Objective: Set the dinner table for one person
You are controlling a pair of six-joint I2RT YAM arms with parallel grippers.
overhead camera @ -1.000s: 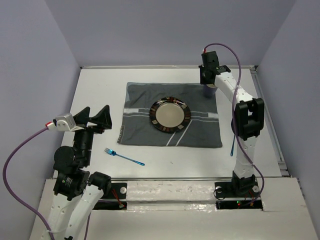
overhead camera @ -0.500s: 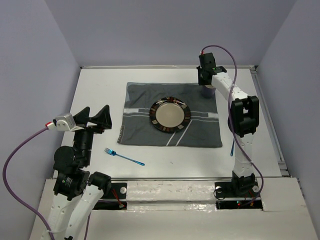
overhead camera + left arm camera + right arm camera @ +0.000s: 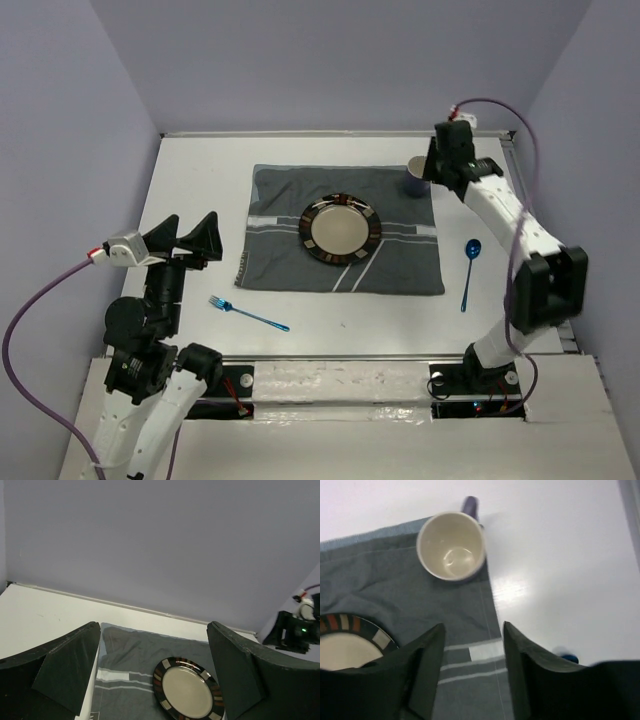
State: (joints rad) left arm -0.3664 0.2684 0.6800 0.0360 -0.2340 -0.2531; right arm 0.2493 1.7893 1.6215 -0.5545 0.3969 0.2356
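Right arm has swung rightward off the mug (image 3: 417, 177), which stands free on the cloth's far right corner. Counter (image 3: 200, 170) lies under everything; striped cloth (image 3: 290, 200) mid-counter, plate (image 3: 341, 231) on it. Cup step looks done; cutlery next: spoon (image 3: 469, 268) beside the cloth, fork (image 3: 248, 313) near-left. Right fingers (image 3: 427, 675) apart, empty; left fingers (image 3: 65, 665) wide apart, empty.

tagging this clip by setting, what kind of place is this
Probably a robot lab test cell, not a home: a matte white tabletop walled by pale lavender panels, white robot arms bolted at its near edge, and a dark grey striped cloth.
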